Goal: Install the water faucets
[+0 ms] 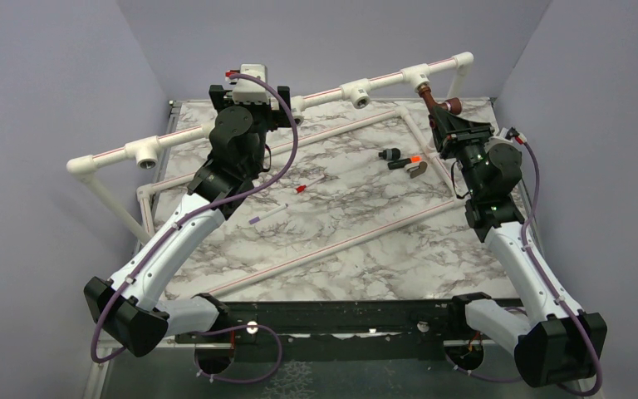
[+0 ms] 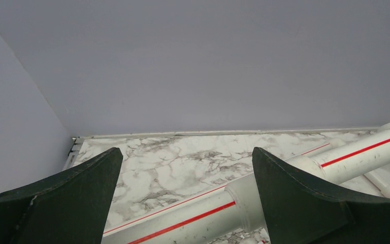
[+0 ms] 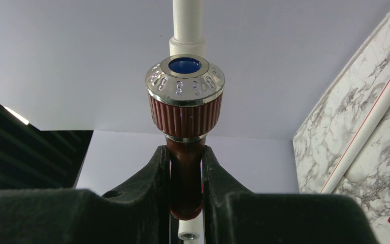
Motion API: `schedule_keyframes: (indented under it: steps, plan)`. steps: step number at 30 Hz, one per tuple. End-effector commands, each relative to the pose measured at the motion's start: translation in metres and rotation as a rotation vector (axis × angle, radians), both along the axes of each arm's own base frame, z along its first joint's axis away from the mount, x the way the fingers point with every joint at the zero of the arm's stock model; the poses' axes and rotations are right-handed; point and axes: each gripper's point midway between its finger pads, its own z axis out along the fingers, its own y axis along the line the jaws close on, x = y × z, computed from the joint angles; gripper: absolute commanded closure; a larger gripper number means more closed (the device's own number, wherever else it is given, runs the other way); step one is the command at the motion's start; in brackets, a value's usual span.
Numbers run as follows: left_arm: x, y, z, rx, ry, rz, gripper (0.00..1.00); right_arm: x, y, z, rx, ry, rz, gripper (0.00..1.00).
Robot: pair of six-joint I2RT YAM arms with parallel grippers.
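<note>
Marbled tabletop (image 1: 341,241), lilac walls: the copper-coloured water faucet (image 3: 185,101) sits at the tee near the right end of the white pipe frame (image 1: 382,81). Its ribbed knob, with silvery cap and blue centre, faces your right wrist camera. Your right end effector (image 3: 185,162) pinches the faucet's reddish stem between both fingers. Your left end effector (image 2: 185,155) hangs spread wide just above the frame's upper rail, farther left along it. Small dark parts (image 1: 395,158) lie inside the frame's lower rectangle.

Marble table (image 1: 365,274), white pipes (image 1: 332,247), small parts (image 1: 399,158) (dark)
</note>
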Motion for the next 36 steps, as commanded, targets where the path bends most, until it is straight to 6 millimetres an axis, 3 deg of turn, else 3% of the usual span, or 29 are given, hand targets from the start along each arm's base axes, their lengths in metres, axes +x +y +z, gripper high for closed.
schedule_keyframes:
  steps: [1,15,24,29,36]
  plan:
    - [-0.0009,-0.0019,-0.0519,0.096,0.150,-0.002,0.01,-0.0118,0.0026,0.0400,0.062,-0.093,0.017,0.99]
    - [-0.0006,-0.0032,-0.0536,0.100,0.153,-0.004,0.01,-0.0130,-0.0028,0.0378,0.031,-0.095,-0.018,0.72]
    - [-0.0007,-0.0029,-0.0533,0.100,0.152,-0.004,0.01,-0.0153,-0.0046,0.0404,0.029,-0.107,-0.027,0.63]
    - [-0.0005,-0.0032,-0.0534,0.099,0.152,-0.004,0.01,-0.0187,-0.0043,0.0452,0.015,-0.127,-0.026,0.54]
    - [-0.0009,-0.0034,-0.0524,0.097,0.150,-0.006,0.01,-0.0208,-0.0041,0.0363,-0.015,-0.096,-0.028,0.39]
